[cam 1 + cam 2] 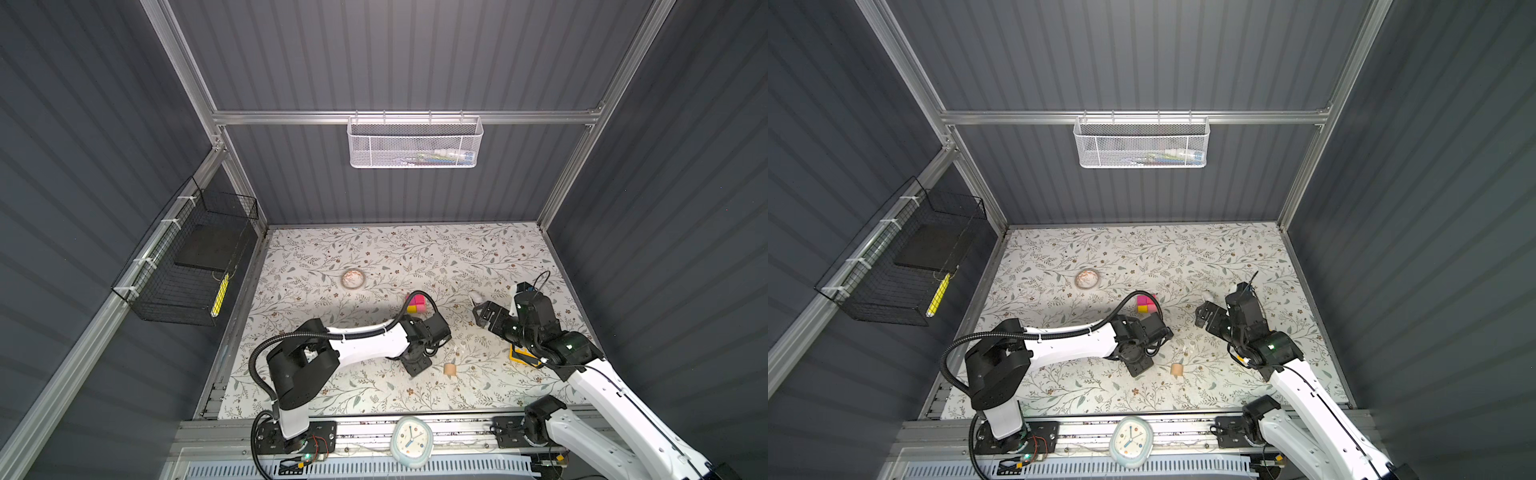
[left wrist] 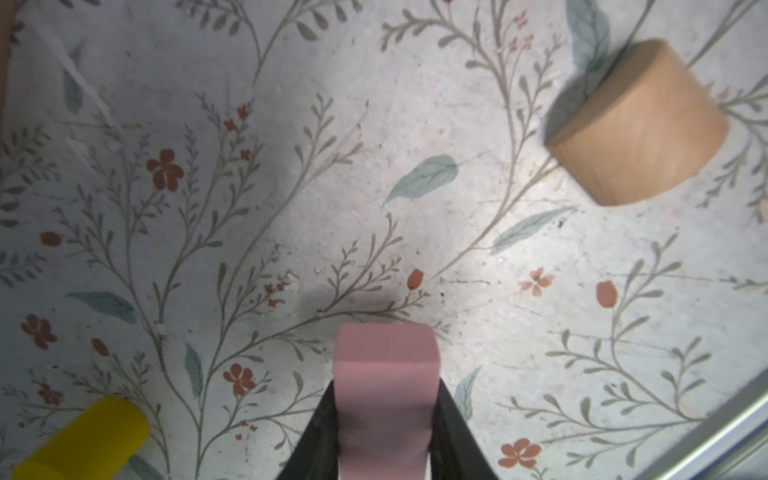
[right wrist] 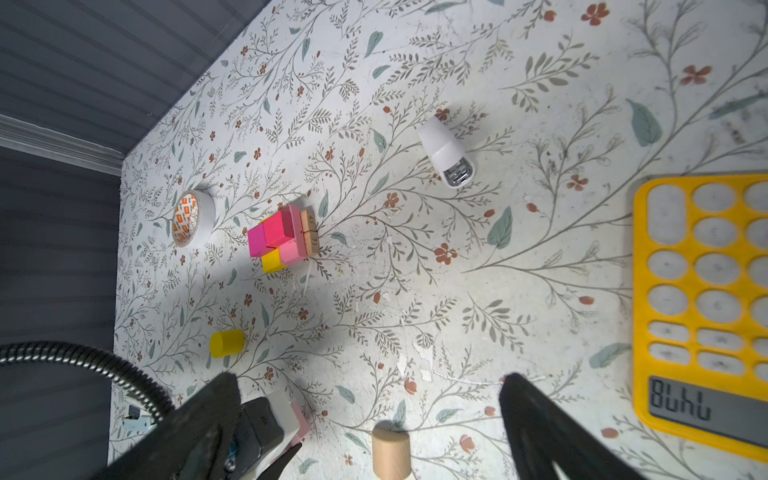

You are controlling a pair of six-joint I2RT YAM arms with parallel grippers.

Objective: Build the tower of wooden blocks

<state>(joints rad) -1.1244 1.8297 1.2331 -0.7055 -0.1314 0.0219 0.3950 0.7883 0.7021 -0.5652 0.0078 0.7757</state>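
A floral-printed table (image 1: 374,249) is spreading under my two arms, boxed in by dark grey ribbed walls. My left gripper (image 2: 385,392) is pointing down at it and clamping a pink bar (image 2: 386,357) between its black fingers (image 2: 322,432). Only the left wrist view is showing this grip plainly. In both top views the gripper (image 1: 419,365) (image 1: 1140,365) is covering the bar. My right gripper (image 3: 370,390) is hanging with its jaws wide apart and nothing between them.

Near the left gripper a tan cylinder (image 2: 636,124) (image 1: 450,369) is sitting on the table. A yellow cylinder (image 2: 83,440) (image 3: 226,343) is appearing in the wrist views alone.

The tower (image 3: 282,237) is standing farther back, near the middle of the table. The right wrist view is showing magenta cubes with pink, yellow and tan pieces. The top views (image 1: 417,303) (image 1: 1147,304) are giving only magenta, yellow and pink.

A tape roll (image 3: 193,216) is lying beyond the tower, and a white stapler (image 3: 446,151) is lying off to its right. The right wrist view is showing the keys and display of the yellow calculator (image 3: 702,291). In a top view only its corner (image 1: 517,355) is peeking from under my right arm.

A white mesh basket (image 1: 415,141) is hanging on the back rail, holding small items too blurred to name. A black wire basket (image 1: 187,257) on the left wall is holding a dark flat slab (image 1: 208,245) and a narrow yellow object (image 1: 220,293).
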